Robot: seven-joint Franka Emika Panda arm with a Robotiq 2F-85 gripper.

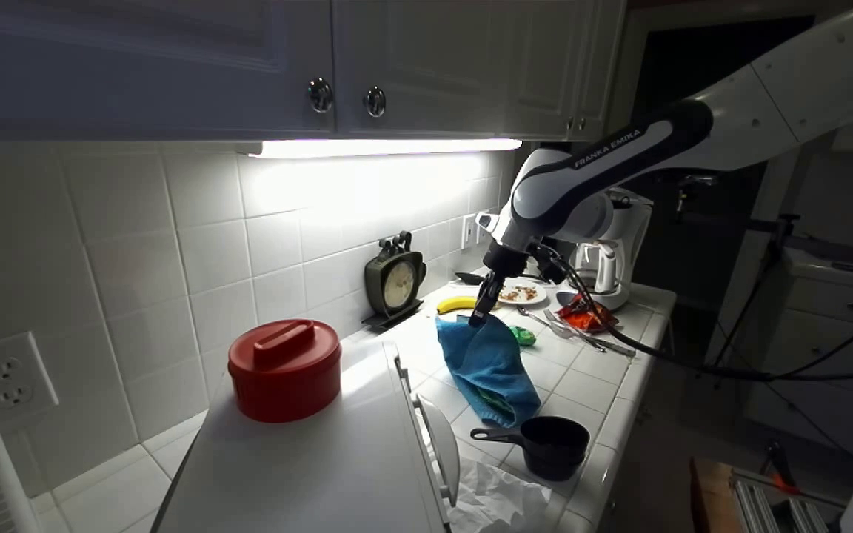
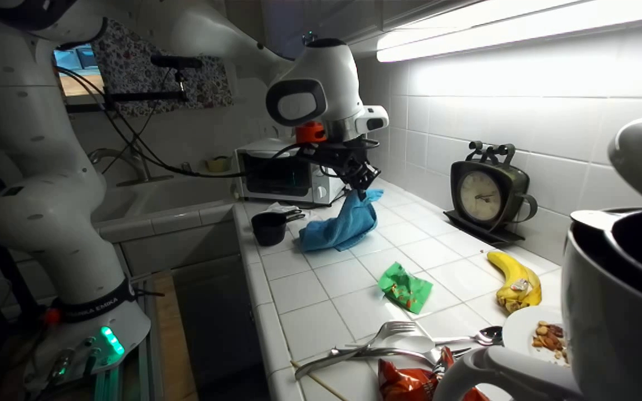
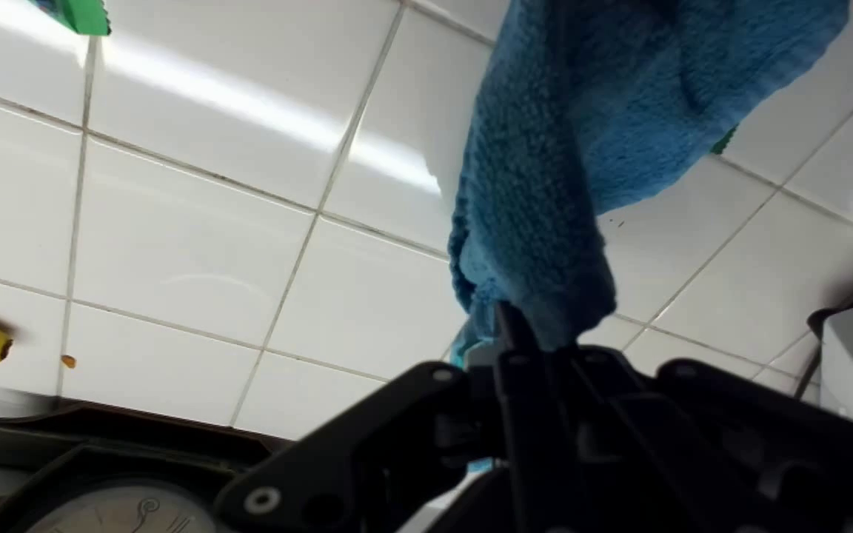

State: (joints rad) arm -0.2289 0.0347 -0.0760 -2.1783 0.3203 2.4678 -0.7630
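My gripper is shut on a blue towel and pinches one corner of it. The fingertips show in both exterior views and in the wrist view. The towel hangs from the fingertips, and its lower part rests on the white tiled counter. It also shows in both other views. A bit of green shows at the towel's lower folds, and a green edge peeks out beneath it in the wrist view; the rest is hidden.
Black measuring cups and crumpled white paper lie near the toaster oven. A green wrapper, banana, clock, plate of nuts, cutlery, red wrapper and coffee maker stand around.
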